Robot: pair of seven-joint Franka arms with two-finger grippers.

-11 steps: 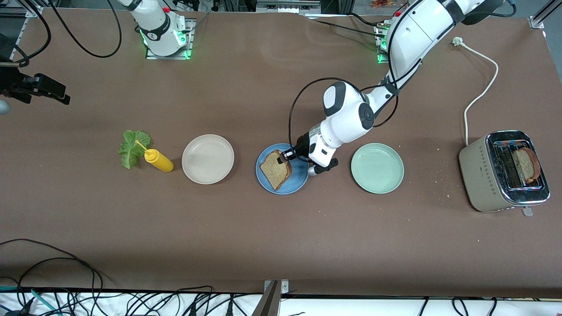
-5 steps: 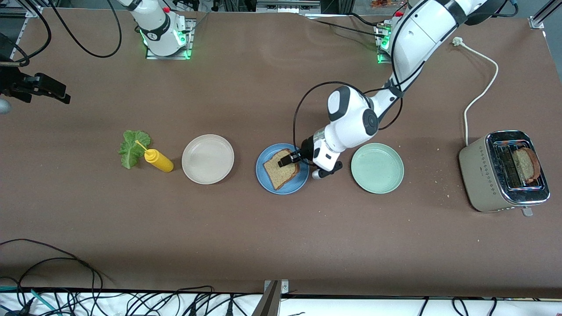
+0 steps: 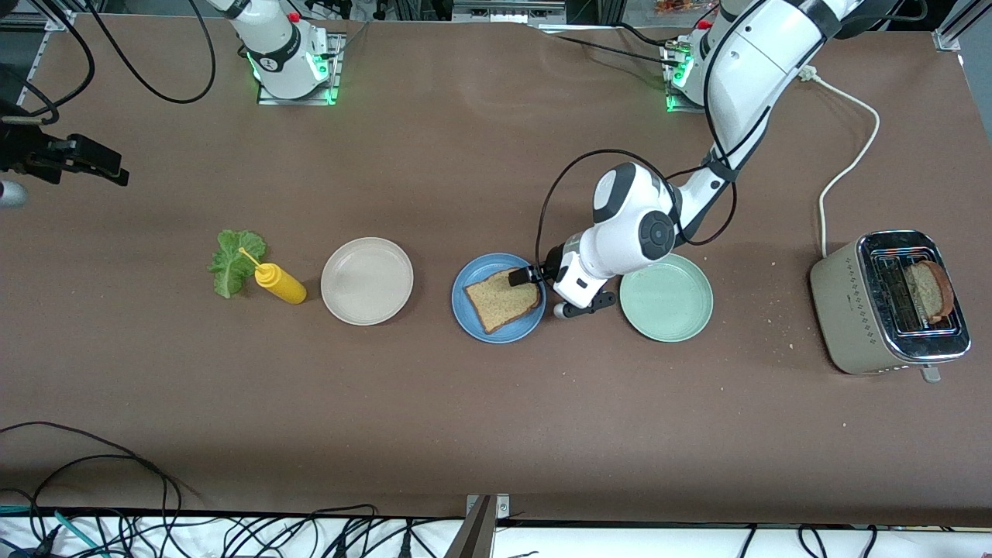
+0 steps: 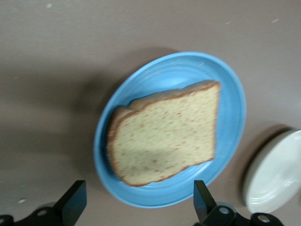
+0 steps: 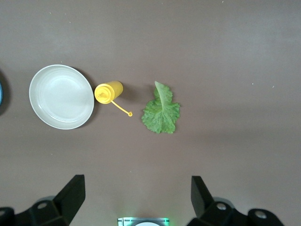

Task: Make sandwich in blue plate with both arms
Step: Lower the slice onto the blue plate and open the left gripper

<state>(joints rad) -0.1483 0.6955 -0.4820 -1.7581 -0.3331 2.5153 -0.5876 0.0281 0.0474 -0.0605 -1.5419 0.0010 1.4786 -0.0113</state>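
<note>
A brown bread slice (image 3: 502,301) lies flat in the blue plate (image 3: 474,318); both also show in the left wrist view, the slice (image 4: 164,136) on the plate (image 4: 230,94). My left gripper (image 3: 527,277) is open and empty, low over the plate's rim on the side toward the pale green plate; its fingers (image 4: 75,202) stand apart. A second bread slice (image 3: 926,291) stands in the toaster. The lettuce leaf (image 3: 235,260) (image 5: 161,109) lies on the table. My right gripper (image 5: 136,202) is open and empty, waiting high over the lettuce.
A yellow mustard bottle (image 3: 280,284) (image 5: 108,92) lies beside the lettuce. A beige plate (image 3: 366,280) (image 5: 61,96) and a pale green plate (image 3: 666,297) flank the blue plate. The toaster (image 3: 860,310) stands at the left arm's end, its white cord trailing.
The left gripper let go of the tilted bread slice, which now lies flat in the blue plate. The gripper drew back toward the pale green plate. The right arm barely moved.
</note>
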